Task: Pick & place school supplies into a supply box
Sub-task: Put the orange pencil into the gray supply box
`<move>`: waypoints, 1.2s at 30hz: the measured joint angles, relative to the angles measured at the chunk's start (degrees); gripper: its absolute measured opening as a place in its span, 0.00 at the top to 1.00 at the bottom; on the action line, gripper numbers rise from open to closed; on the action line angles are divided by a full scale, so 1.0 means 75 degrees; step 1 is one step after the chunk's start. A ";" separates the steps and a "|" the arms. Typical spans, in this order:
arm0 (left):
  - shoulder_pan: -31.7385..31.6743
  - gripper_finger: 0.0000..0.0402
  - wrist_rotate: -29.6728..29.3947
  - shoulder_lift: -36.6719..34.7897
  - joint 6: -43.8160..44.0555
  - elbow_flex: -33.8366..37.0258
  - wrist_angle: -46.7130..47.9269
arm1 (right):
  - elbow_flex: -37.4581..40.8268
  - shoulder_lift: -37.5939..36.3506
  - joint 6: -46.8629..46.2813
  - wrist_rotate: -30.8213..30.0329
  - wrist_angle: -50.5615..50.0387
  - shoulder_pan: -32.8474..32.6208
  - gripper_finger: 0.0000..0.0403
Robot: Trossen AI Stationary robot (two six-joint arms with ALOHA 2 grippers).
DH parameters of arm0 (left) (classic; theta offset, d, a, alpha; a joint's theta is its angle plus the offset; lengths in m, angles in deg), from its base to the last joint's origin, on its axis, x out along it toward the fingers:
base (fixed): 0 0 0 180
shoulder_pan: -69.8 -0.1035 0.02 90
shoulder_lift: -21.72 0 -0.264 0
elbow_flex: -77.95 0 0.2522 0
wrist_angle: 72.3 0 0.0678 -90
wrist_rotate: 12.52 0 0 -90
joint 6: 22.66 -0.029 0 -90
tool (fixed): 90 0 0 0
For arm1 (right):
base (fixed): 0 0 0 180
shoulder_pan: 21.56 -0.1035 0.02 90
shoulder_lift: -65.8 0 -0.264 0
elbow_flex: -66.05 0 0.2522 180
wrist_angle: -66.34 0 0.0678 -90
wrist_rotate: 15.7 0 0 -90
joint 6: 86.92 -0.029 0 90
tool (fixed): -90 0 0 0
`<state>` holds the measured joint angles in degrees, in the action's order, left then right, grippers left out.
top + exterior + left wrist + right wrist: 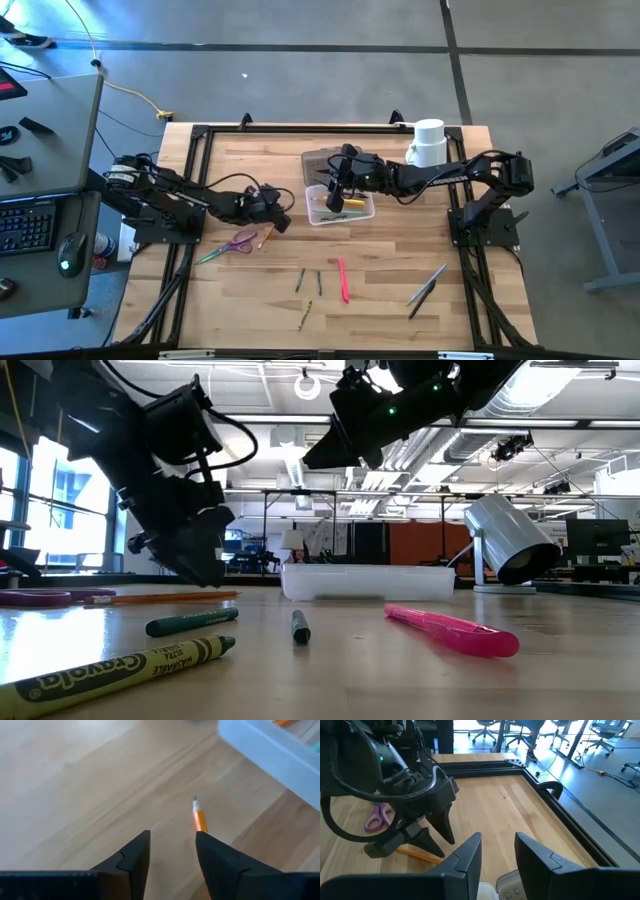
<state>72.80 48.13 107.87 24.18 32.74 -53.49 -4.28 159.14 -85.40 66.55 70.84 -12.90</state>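
Supplies, left side: purple scissors (pixel 240 242) and an orange pencil (pixel 210 256) lie loose on the wooden table (pixel 400 300), near the left arm.
Left gripper (pixel 277 212): low over the table, fingers parted, nothing between them; orange pencil (pixel 200 820) lies just ahead, by one fingertip, not yet inside the gap.
Step in hand: judged as the approach to grasp the orange pencil.
Next move: likely calls for shifting sideways so both fingers straddle the pencil, then closing; pencil is thin and flat on the wood, so the tips need to come right down.
Supplies, middle: two dark green crayons (pixel 300 279), a yellow-green crayon (pixel 304 316) and a pink pen (pixel 343 279) near the front, well apart from the box.
Supply box (pixel 340 208): clear case, lid (pixel 322 162) open behind it; some items already inside.
Right gripper (pixel 335 196): over the box, fingers apart, empty.
Supplies, right side: grey and black pens (pixel 427 286) untouched near the front right.
White lamp-like device: back right, not part of the job.
Progress: early, most supplies are not yet boxed.
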 joint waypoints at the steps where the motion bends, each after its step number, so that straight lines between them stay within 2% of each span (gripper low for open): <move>1: 0.0000 0.53 0.0007 0.0000 0.0066 0.0068 -0.0120 | 0.0001 0.0000 0.0000 0.0000 0.0000 -0.0002 0.74; 19: 0.0000 0.53 0.0221 0.0064 0.0134 0.0223 -0.0939 | 0.0003 0.0003 0.0000 0.0001 0.0000 0.0001 0.74; 22: 0.0000 0.53 0.0246 0.0254 0.0176 0.0226 -0.0972 | 0.0003 0.0003 0.0000 0.0002 -0.0003 0.0001 0.74; 28: 0.0006 0.53 0.0096 0.1060 0.0168 0.0196 -0.1852 | 0.0003 0.0003 0.0000 0.0000 -0.0001 0.0001 0.74; 36: 0.0373 0.53 -0.0701 0.2020 0.0566 0.0159 -0.2289 | 0.0003 0.0003 -0.0010 0.0001 -0.0001 0.0001 0.74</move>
<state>75.60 42.87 123.02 28.42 33.93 -70.65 -4.26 159.16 -85.48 66.56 70.84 -12.89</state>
